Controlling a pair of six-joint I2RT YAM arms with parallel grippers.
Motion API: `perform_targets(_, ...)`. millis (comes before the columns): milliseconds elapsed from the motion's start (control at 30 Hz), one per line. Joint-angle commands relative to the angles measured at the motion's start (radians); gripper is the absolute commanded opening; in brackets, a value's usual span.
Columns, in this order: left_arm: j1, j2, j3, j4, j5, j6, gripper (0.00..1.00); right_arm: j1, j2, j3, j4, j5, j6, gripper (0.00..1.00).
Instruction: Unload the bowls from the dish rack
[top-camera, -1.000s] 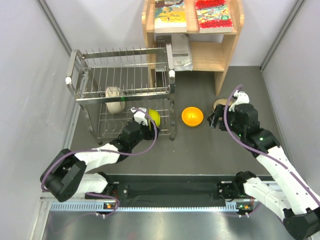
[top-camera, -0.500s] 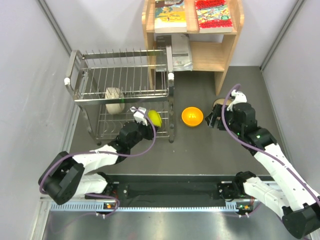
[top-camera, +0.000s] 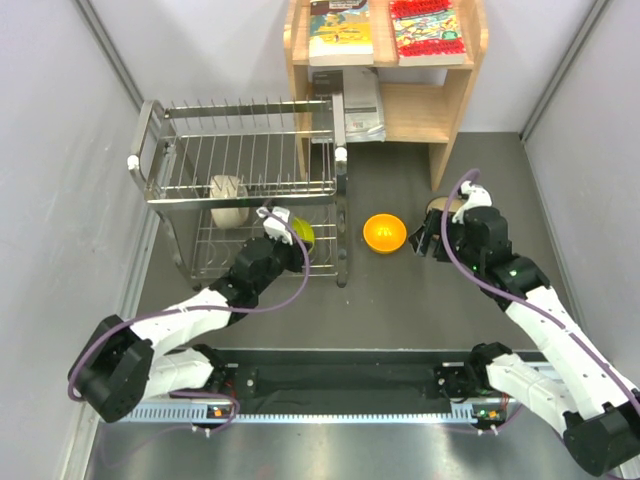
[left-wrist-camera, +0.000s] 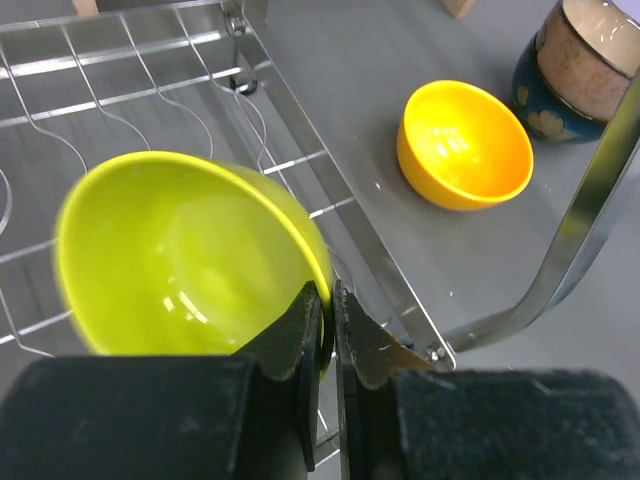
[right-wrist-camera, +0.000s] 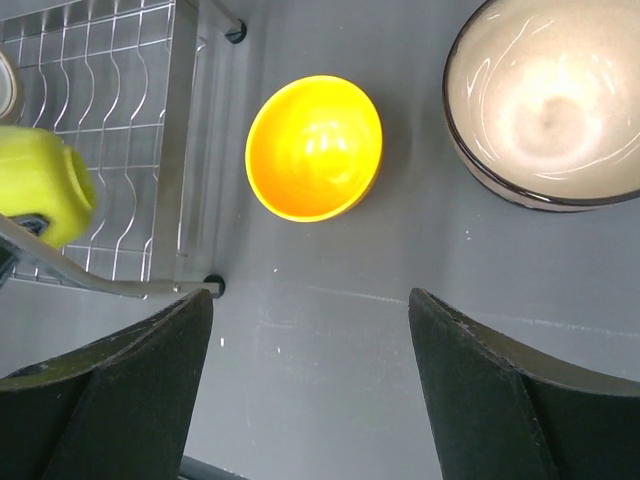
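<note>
Yellow-green bowl (left-wrist-camera: 180, 250) is in the bottom shelf of the dish rack (top-camera: 250, 165), near its 5 o'clock corner. The left gripper (left-wrist-camera: 328, 305) pinches its rim tight. A cream-white bowl (top-camera: 228, 190) stands on edge at 10 o'clock from it. The orange bowl (right-wrist-camera: 313, 147) lies on the table (right-wrist-camera: 320, 400) at 3 o'clock. The right gripper (right-wrist-camera: 310, 295) hangs wide open, holding nothing, near the pinkish-brown bowl (right-wrist-camera: 550, 100).
</note>
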Motion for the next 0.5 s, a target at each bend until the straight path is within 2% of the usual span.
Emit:
perform_targets(0,0.000,-0.036,0.080,-0.029,-0.023,0.046,0.11,-0.011,-0.012,-0.014,0.041,0.003,0.005,0.79)
perform_targets(133,-0.002,-0.051,0.097,-0.101,-0.037,0.050,0.10,-0.014,-0.012,-0.023,0.047,0.003,0.006,0.79)
perform_targets(267,-0.008,-0.100,0.155,-0.255,-0.035,0.047,0.09,-0.015,-0.012,-0.033,0.054,0.005,0.005,0.79)
perform_targets(467,-0.025,-0.252,0.215,-0.460,-0.012,0.014,0.08,-0.017,-0.003,-0.056,0.071,-0.003,0.010,0.79)
